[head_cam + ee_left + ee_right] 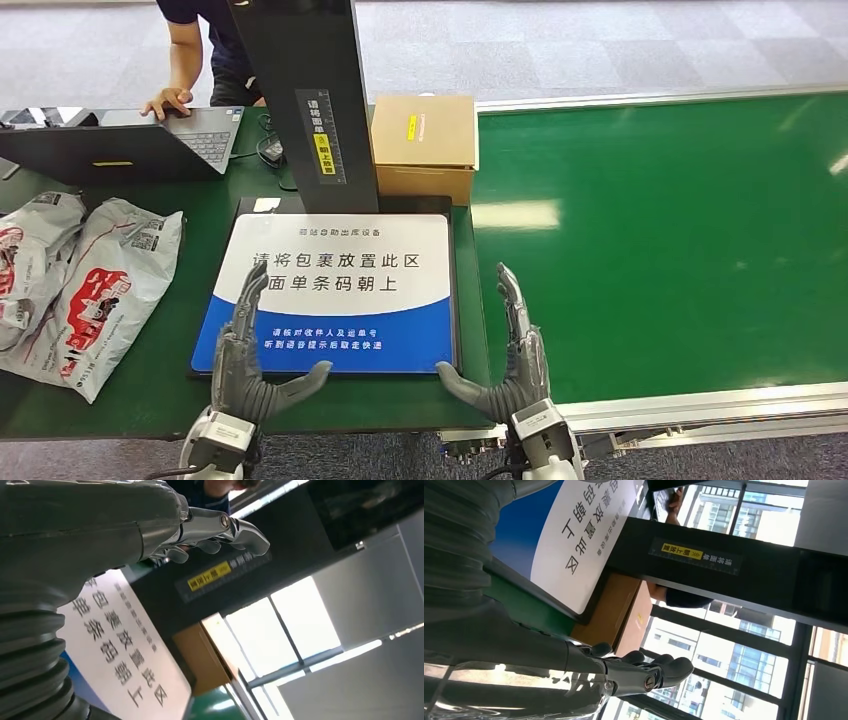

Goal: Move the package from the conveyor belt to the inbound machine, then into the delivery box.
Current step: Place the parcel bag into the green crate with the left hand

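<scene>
While both hands, left hand [243,352] and right hand [513,352], hang spread and empty, the brown cardboard package [424,146] lies ahead, long axis crosswise, nearer the right.

Both arms enter from below in the head view, forearms roughly parallel and wrists level. The left hand [247,355] is held edge-up, palm facing inward, fingers [250,290] extended forward and slightly apart, thumb [300,380] projecting sideways toward the opposite hand. The right hand [510,360] mirrors this pose: fingers [512,295] extended forward, thumb [462,385] pointing inward. Nothing lies between the fingers and thumb of either hand. The two thumbs point at each other, well apart.
</scene>
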